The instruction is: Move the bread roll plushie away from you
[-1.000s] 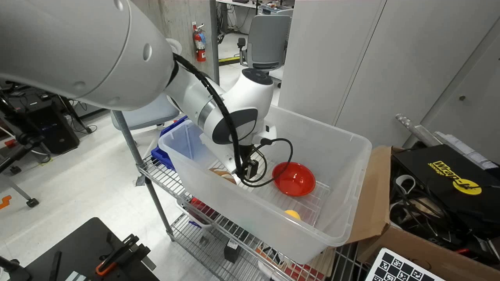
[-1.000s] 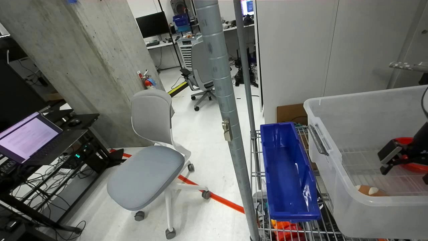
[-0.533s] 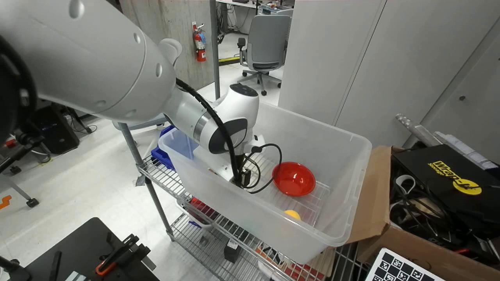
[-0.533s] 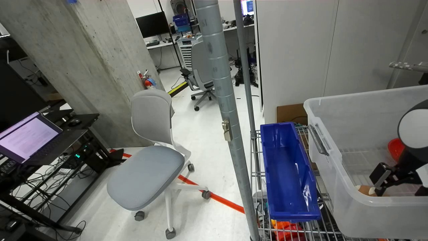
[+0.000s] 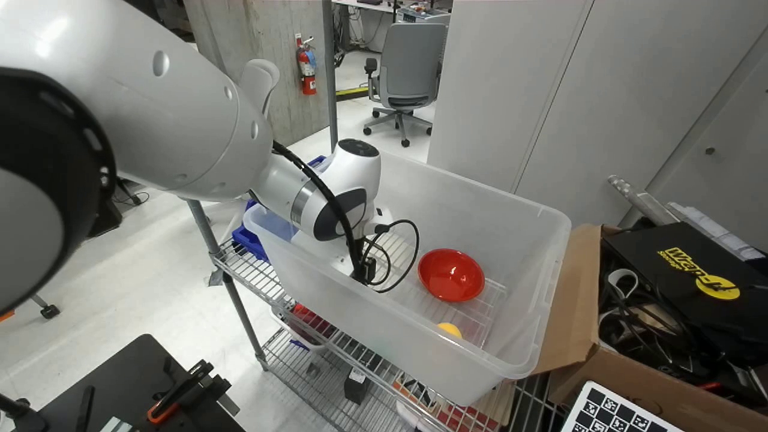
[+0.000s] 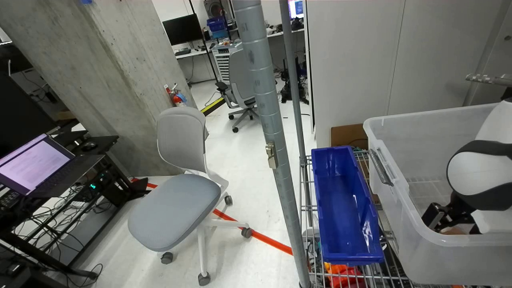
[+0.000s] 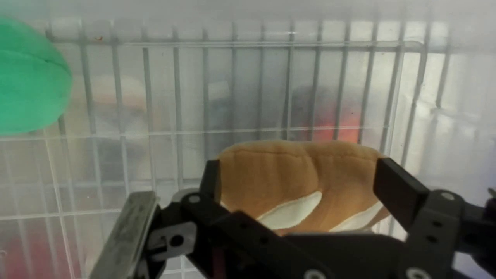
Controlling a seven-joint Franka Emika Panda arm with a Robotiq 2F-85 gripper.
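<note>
The bread roll plushie (image 7: pixel 267 174) is tan-brown with white slashes and lies on the floor of a translucent bin (image 6: pixel 452 260). My gripper (image 7: pixel 297 178) is low in the bin with its fingers wide apart, one at each end of the roll. The left pad (image 7: pixel 212 180) lies along one end. The right pad (image 7: pixel 399 190) overlaps the other end; how firmly they press, I cannot tell. A little of the roll (image 6: pixel 455 231) shows between the fingers in an exterior view. In an exterior view the roll is hidden behind my wrist and the bin wall.
In the bin are a red bowl (image 5: pixel 451 276), a yellow item (image 5: pixel 450 330) and a green plush object (image 7: pixel 31 77). The tall bin walls surround my gripper. A blue bin (image 6: pixel 344 208) and a cardboard box (image 5: pixel 576 288) stand beside it.
My gripper has moved down and across the bin, away from the red bowl, until its fingers stand around the plushie. The plushie shows no clear movement.
</note>
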